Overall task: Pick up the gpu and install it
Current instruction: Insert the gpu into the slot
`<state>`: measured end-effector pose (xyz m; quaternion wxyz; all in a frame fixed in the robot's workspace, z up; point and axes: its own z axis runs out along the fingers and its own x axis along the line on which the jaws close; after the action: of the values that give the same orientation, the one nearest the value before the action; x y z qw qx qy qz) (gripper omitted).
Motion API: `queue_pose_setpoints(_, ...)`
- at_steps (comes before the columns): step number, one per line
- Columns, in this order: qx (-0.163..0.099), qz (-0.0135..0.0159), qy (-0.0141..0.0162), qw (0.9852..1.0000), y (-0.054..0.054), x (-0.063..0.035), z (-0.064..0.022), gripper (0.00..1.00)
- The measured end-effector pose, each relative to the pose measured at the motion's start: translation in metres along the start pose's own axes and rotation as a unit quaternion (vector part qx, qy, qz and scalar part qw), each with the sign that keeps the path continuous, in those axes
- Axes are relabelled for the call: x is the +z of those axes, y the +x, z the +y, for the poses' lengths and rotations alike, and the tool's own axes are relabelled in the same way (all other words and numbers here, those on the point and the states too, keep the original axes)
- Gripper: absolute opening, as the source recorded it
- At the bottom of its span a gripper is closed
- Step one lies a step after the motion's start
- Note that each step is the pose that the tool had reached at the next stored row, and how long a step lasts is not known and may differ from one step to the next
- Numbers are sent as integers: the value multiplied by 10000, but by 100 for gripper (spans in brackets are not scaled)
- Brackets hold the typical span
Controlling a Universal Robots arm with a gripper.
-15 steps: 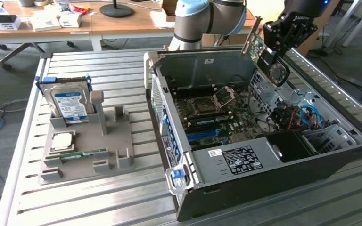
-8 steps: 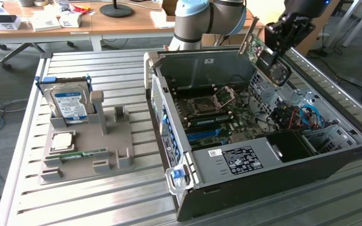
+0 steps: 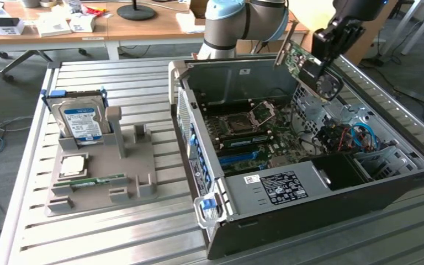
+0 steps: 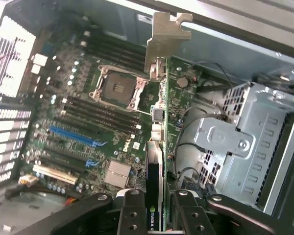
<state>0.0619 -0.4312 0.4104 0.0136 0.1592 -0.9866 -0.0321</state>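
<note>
Your black gripper (image 4: 156, 215) clamps the gpu (image 4: 159, 142), a thin green circuit board with silvery bracket, seen edge-on; its gripped end hides between the jaws.

A hard drive (image 3: 79, 122) stands upright in a grey rack (image 3: 97, 196).

In the wrist view the hand (image 4: 159, 215) runs off the picture's edge, and with it the gripped end of the gpu (image 4: 170, 117); its white lettering reads NVIDIA; in the exterior view the arm (image 3: 245, 19) is cropped at the top; the white label (image 3: 282, 187) on the computer case (image 3: 293, 226) is too small to read.
</note>
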Motion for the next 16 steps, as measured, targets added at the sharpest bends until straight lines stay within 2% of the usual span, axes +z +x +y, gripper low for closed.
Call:
queue_pose_setpoints(4,-368,25,6,9993,0,1,0,26)
queue_pose_setpoints(8,-725,49,12,9974,0,3,0,26)
queue_pose_setpoints(12,-1088,74,18,9940,0,4,0,26)
queue_pose_setpoints(16,-1447,98,24,9894,0,6,0,26)
